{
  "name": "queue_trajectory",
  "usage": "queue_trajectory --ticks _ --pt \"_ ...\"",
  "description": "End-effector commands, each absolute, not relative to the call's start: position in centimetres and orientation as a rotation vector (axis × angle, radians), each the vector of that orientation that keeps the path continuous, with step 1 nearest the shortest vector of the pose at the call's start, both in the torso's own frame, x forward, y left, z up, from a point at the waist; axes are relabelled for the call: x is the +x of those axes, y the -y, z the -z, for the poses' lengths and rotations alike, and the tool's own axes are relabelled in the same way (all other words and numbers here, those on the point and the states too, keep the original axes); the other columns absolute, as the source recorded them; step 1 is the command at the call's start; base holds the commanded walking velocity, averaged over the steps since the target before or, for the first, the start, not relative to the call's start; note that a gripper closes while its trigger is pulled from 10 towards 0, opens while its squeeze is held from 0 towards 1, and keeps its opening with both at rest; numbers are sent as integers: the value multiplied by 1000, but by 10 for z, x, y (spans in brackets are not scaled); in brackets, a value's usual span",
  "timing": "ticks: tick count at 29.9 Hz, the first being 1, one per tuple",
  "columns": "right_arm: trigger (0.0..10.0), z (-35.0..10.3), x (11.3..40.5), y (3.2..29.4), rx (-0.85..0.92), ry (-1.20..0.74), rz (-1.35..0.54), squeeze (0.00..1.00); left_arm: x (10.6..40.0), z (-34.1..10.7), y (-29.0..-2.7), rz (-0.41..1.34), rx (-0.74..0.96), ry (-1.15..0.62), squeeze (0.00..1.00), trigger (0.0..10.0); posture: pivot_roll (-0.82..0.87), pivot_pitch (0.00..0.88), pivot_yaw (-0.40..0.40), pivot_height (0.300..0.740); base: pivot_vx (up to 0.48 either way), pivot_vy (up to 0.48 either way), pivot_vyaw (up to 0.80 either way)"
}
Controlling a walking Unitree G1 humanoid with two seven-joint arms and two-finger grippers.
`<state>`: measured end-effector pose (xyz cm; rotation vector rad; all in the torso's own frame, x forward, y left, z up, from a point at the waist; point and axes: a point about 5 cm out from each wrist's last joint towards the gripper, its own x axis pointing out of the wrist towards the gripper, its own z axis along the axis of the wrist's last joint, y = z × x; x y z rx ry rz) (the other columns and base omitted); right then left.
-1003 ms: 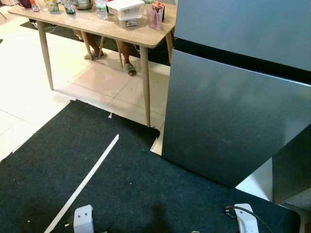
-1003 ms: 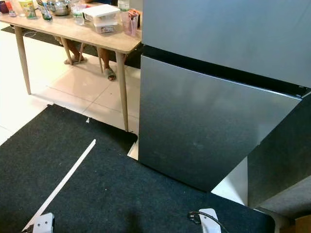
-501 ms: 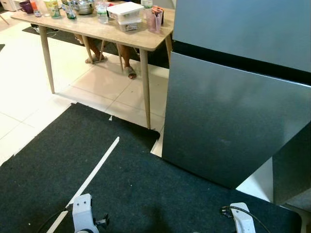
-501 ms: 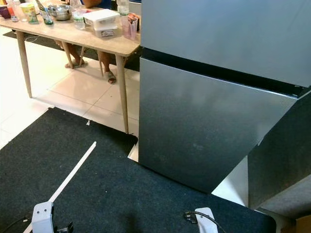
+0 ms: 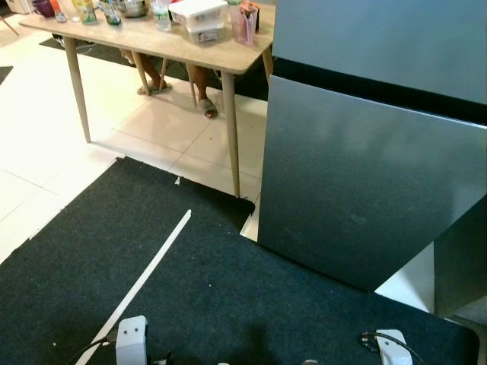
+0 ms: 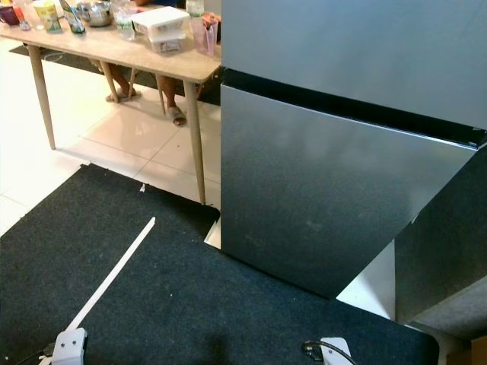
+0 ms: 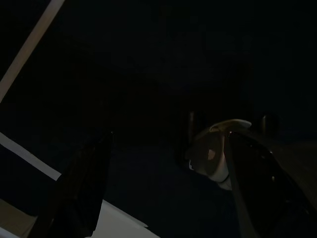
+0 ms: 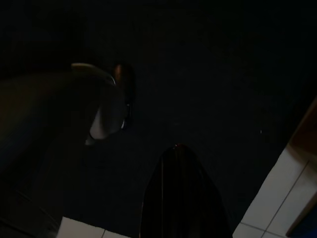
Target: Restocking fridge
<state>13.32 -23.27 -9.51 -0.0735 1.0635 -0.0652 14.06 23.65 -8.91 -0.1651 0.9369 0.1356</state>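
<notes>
Steel-grey fridge (image 5: 365, 167) doors, both closed, are seen at the right of the frame, standing at the edge of a black mat (image 5: 190, 296). A wooden desk (image 5: 144, 42) with containers is seen at upper left. Left hand (image 7: 163, 188) fingers are seen spread above the mat; the state of the right hand (image 8: 181, 198) cannot be told.

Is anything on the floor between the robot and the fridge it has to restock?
Nothing visible. Dark mat runs up to the closed fridge; the white tape strip lies flat, and the wooden table stands left of the fridge.
</notes>
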Motion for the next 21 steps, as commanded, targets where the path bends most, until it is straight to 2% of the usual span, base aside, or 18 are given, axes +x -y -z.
queue_trajectory --ticks 1,7,21 --pt "10000 96 128 237 -76 -1069 82 0 133 93 -233 -109 -157 -964 0 10000 -37 161 -10 740 0 0 0" --pt "10000 99 119 235 -66 -1078 91 0 125 94 -236 -89 -140 -984 0 10000 -47 194 13 740 0 0 0" --pt "10000 105 99 230 -54 -1105 95 0 127 90 -245 -72 -128 -961 0 10000 -49 254 45 740 0 0 0"
